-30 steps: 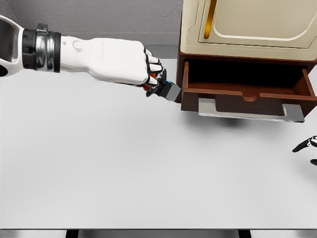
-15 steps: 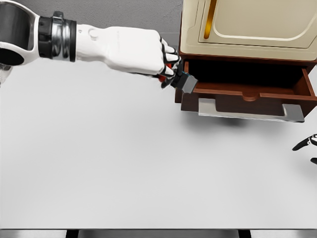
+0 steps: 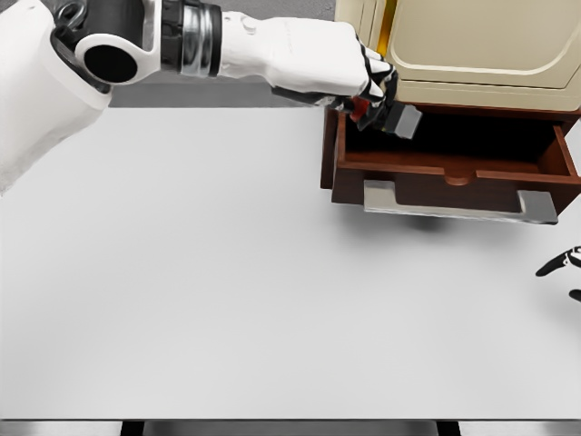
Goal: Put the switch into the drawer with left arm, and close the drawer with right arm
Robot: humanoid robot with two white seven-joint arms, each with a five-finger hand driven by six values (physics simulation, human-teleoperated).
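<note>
Left hand [image 3: 340, 68] moved rightward over open drawer [image 3: 454, 163], fingers curled around switch [image 3: 392, 116] jutting past fingertips

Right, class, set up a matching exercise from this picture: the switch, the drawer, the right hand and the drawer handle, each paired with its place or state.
Things:
1. switch
2. drawer
3. right hand
4. drawer handle

Places or states:
A. at the right edge of the picture, above the table
B. pulled open
C. held in the left hand over the open drawer
D. grey bar across the drawer front

Pairs: 1-C, 2-B, 3-A, 4-D
</note>
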